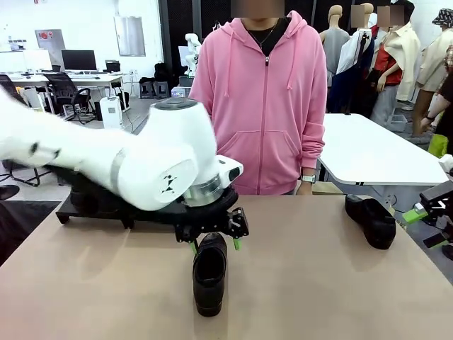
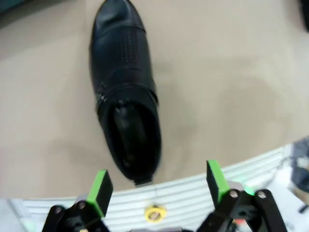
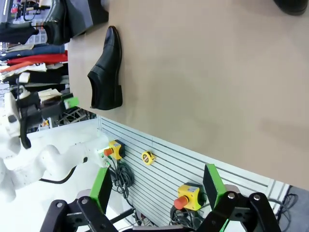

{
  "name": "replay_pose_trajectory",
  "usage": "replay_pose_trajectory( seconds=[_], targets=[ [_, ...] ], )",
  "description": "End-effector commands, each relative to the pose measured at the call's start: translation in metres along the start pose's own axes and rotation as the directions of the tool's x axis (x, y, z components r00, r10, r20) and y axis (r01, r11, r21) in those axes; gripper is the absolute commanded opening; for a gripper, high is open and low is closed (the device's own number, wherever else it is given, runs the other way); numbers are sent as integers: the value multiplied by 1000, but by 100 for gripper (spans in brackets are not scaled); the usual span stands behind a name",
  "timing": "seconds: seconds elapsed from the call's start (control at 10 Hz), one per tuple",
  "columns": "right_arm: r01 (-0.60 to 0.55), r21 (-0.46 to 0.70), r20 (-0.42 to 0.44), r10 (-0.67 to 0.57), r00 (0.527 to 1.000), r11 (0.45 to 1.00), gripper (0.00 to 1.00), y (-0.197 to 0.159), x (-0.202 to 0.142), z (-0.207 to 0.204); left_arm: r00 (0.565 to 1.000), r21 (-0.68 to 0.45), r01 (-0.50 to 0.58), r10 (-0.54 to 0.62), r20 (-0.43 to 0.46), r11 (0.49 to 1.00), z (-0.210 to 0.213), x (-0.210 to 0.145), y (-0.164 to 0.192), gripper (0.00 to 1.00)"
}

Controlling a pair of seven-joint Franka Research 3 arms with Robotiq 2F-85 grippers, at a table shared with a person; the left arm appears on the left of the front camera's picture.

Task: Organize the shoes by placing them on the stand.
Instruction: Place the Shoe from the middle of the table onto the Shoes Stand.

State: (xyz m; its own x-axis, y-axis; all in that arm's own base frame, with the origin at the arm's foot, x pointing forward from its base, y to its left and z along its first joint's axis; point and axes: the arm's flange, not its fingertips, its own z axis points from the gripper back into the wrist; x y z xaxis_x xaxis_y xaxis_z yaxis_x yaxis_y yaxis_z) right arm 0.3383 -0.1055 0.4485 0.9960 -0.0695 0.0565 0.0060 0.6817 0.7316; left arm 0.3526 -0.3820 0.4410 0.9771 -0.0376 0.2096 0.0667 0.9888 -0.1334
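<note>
stand (image 1: 64,213) is off behind the left gripper (image 1: 214,244). one shoe (image 1: 210,273) lies right below that gripper, heel just ahead of its spread fingers, nothing pinched. looks like the pickup step: drop lower, then close. right gripper (image 3: 157,187) gapes too, another shoe (image 1: 371,221) nearby.

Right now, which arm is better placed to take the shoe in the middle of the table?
Left. The left gripper hangs open over the heel of that shoe, and the stand is on its side. The right gripper is at the right edge of the table, by another shoe.
</note>
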Motion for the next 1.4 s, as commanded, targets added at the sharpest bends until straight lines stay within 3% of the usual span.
replay_pose_trajectory(
  seconds=[0.0,0.9,1.1,1.2,1.3],
  targets=[
    [-14,27,12,13,1000,1000,100,1,0,1,999,121,30,-28,-18,992,-7,32,-31,100],
    [-14,27,12,13,1000,1000,100,1,0,1,970,112,28,0,-245,993,-90,40,-12,100],
    [-14,27,12,13,1000,1000,100,1,0,1,968,85,24,-1,-253,996,-100,39,-10,100],
    [-14,27,12,13,1000,1000,100,1,0,1,969,84,24,-2,-247,996,-100,40,-6,64],
    [-14,27,12,13,1000,1000,100,1,0,1,971,82,18,2,-239,996,-100,40,-5,6]
  ],
)
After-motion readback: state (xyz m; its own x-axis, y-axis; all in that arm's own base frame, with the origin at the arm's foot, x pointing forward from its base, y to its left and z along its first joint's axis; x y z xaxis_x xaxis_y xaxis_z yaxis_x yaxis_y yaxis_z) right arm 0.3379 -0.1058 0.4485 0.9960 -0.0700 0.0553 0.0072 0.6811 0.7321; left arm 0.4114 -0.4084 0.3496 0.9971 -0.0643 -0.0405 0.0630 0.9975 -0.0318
